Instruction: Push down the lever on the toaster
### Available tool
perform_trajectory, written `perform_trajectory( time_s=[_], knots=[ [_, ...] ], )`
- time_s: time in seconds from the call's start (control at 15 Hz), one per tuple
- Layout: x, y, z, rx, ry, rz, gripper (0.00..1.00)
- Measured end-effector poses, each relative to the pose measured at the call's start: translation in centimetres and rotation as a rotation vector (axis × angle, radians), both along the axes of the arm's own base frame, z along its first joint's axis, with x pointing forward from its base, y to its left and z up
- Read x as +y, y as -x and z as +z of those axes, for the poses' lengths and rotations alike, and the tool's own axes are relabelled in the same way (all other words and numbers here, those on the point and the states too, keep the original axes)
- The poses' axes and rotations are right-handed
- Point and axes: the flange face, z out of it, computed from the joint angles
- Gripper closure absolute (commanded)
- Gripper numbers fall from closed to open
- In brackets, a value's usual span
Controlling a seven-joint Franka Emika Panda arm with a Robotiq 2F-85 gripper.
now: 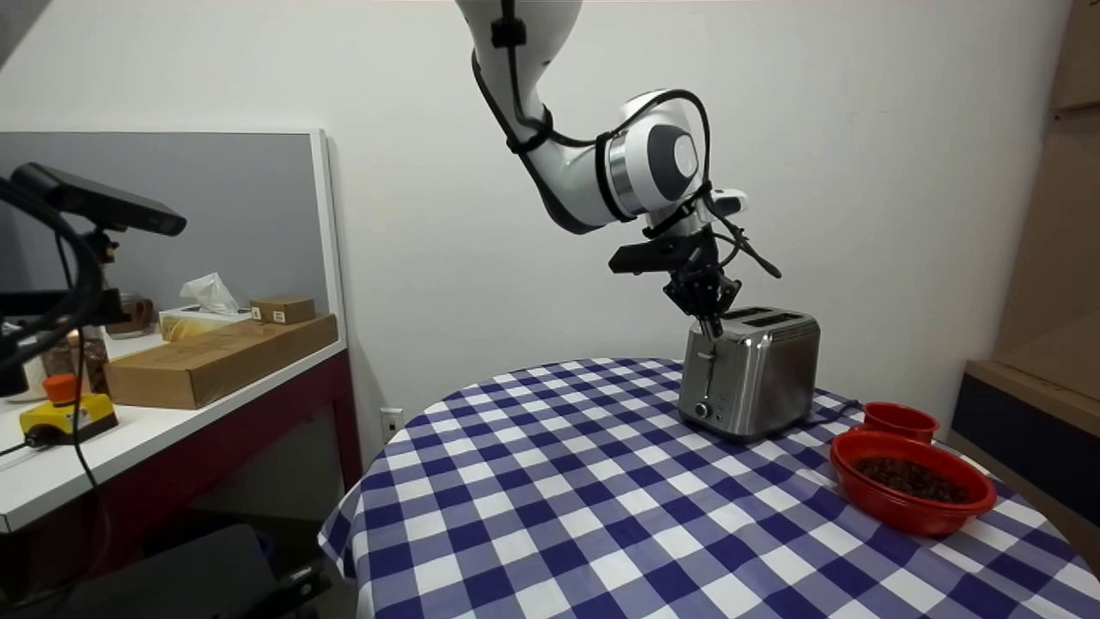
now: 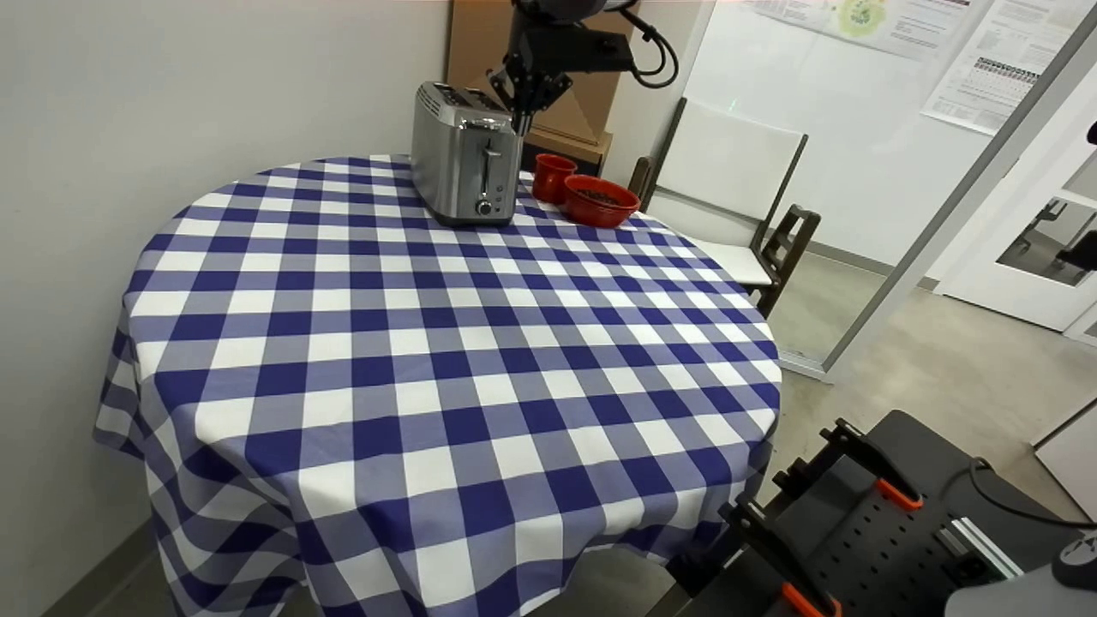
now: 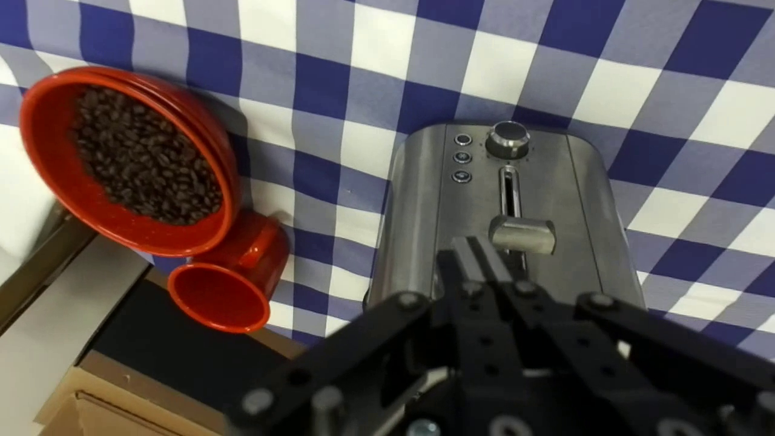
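A silver toaster [image 1: 778, 378] stands upright on the checkered table; it also shows in an exterior view [image 2: 446, 154] and the wrist view [image 3: 554, 181]. Its lever [image 3: 524, 235] sticks out near the upper part of the slot, above the dial [image 3: 507, 140]; the lever also shows in an exterior view [image 2: 490, 154]. My gripper [image 3: 475, 242] has its fingers together with nothing between them. The fingertips are just beside the lever in the wrist view; whether they touch it cannot be told. In both exterior views the gripper [image 1: 711, 327] [image 2: 521, 128] points down at the toaster's upper front.
A red bowl of dark beans [image 1: 911, 481] and a red cup [image 1: 901, 421] stand beside the toaster, also in the wrist view. A cord [image 1: 829, 419] runs from the toaster's rear. The wall is behind the table. Cardboard boxes [image 2: 566, 111] and a white chair [image 2: 720, 163] stand beyond the table.
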Motion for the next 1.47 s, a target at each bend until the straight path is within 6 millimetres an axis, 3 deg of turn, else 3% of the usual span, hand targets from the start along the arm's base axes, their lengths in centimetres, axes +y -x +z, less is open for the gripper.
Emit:
perform_trajectory(
  time_s=[0.47,1.13,1.47],
  knots=[
    [1.6,-0.8,-2.5,-0.097,-0.004,0.016,1.00],
    [1.9,-1.2,-5.8,-0.126,0.040,0.037,1.00],
    [2.1,-0.9,-9.1,-0.091,0.068,0.050,1.00]
  ],
)
